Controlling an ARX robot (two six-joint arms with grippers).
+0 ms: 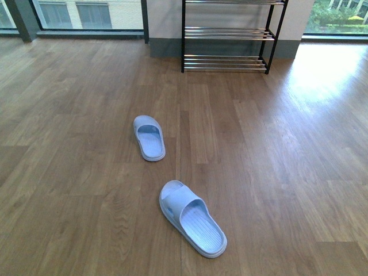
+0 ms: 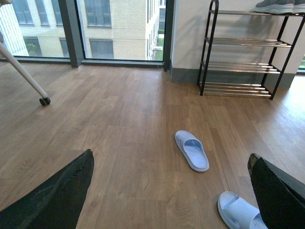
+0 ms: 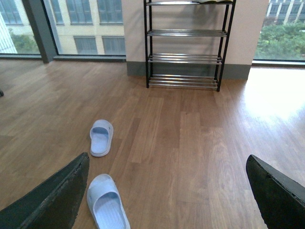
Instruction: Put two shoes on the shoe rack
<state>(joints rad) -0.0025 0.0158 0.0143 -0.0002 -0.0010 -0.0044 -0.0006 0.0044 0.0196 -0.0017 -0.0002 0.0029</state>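
The shoe rack (image 1: 227,34) stands against the far wall, with a black frame and silver bar shelves. In the left wrist view a grey shoe with a white sole (image 2: 274,5) rests on the top shelf of the rack (image 2: 243,43), and part of a second one (image 2: 300,5) shows beside it at the picture's edge. The right wrist view cuts off the rack (image 3: 183,33) at that shelf. My left gripper (image 2: 170,157) and right gripper (image 3: 167,157) are both open over the floor, far from the rack, with nothing between their fingers. Neither arm shows in the front view.
Two light blue slippers lie on the wooden floor between me and the rack, one farther off (image 1: 149,138) and one close (image 1: 192,218). A white leg with a castor (image 2: 44,100) stands at the left. Large windows flank the wall.
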